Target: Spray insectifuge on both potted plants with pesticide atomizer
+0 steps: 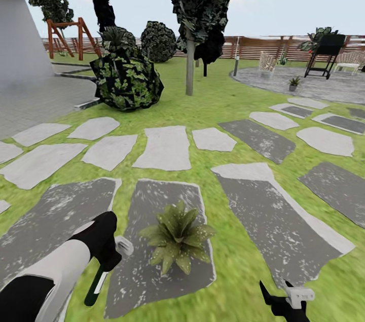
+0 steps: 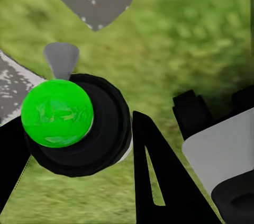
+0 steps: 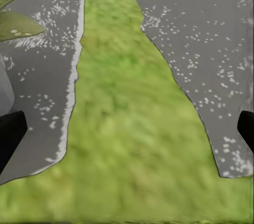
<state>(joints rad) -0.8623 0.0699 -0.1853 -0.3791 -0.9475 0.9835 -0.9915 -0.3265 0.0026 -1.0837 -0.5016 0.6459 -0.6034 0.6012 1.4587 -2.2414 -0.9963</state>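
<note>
Pesticide atomizer [image 1: 99, 281] held upright in the left pincer [image 1: 104, 256], pinched at its collar, at nine o'clock of the nearer potted plant [image 1: 177, 236], likely readied for spraying. Right pincer [image 1: 286, 299] idled, spread over grass [image 1: 243, 271] at four o'clock.

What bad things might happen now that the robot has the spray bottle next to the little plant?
The pesticide atomizer hangs low in the left gripper beside the potted plant, so spray might hit the stepping stone instead. The other potted plant sits far off on the patio and may get skipped.
</note>
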